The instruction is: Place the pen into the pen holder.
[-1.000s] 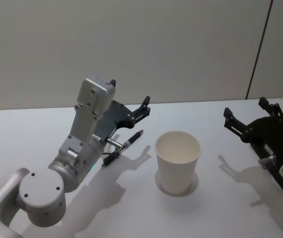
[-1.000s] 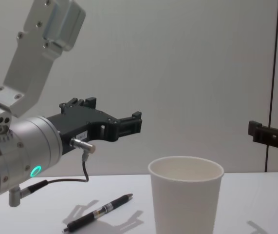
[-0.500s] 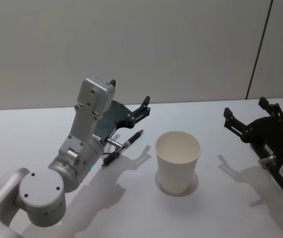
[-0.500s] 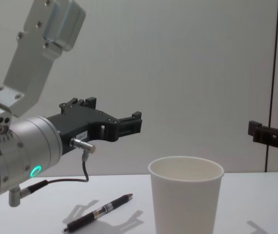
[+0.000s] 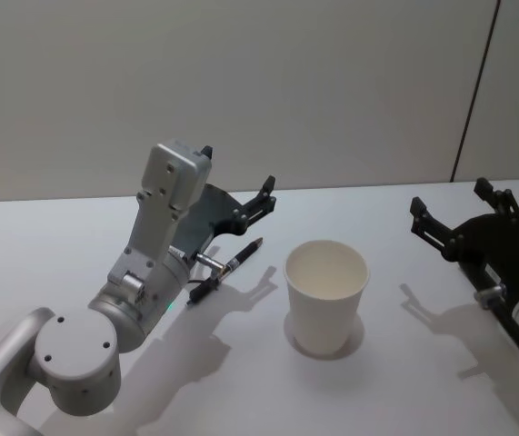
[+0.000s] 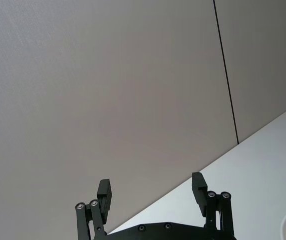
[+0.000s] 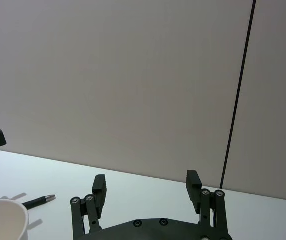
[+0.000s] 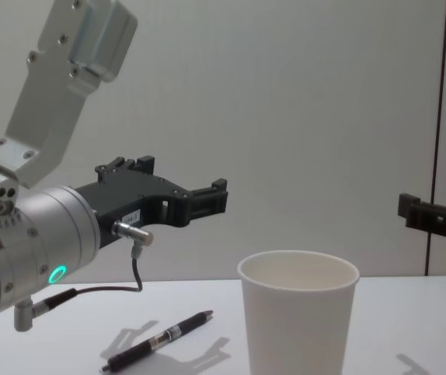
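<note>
Nothing done yet: my left gripper (image 6: 152,186), wide open and empty, hovers above the pen (image 5: 227,271), the cup (image 5: 326,295) to its right. My right gripper (image 7: 146,182) idles open.

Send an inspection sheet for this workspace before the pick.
Surface: white table.
Job's things: pen lies flat, left of the pen holder; the holder, a white paper cup, stands upright, apart from it.
Clutter: dark, red-tipped pen-like item by the right gripper.
Grippers: left gripper open, raised over the pen; right gripper open, off to the pen holder's right.
Cables: thin dark cable loops off the left wrist.
Surroundings: plain grey wall with a dark vertical seam.
</note>
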{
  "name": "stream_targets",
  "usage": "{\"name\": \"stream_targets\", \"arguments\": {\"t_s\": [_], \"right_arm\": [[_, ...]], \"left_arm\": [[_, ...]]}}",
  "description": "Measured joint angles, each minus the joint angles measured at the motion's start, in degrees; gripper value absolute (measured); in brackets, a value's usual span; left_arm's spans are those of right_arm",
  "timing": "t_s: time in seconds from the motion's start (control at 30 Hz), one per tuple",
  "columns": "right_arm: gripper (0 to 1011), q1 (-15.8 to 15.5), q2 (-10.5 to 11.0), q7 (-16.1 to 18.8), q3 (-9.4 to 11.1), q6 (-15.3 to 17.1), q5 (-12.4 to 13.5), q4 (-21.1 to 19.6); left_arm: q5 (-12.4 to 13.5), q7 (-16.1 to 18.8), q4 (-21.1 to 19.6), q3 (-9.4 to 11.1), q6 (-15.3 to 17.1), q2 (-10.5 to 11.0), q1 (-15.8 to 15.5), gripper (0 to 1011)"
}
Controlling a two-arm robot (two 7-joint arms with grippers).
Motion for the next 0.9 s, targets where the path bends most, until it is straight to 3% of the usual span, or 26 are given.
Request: {"name": "stream_targets", "arguments": {"t_s": [0.9], "right_arm": [[1001,0.0,0.0,0.0,0.0,0.0,0.0,0.0]], "left_arm": [[0.0,0.0,0.0,0.0,0.0,0.0,0.0,1001]]}}
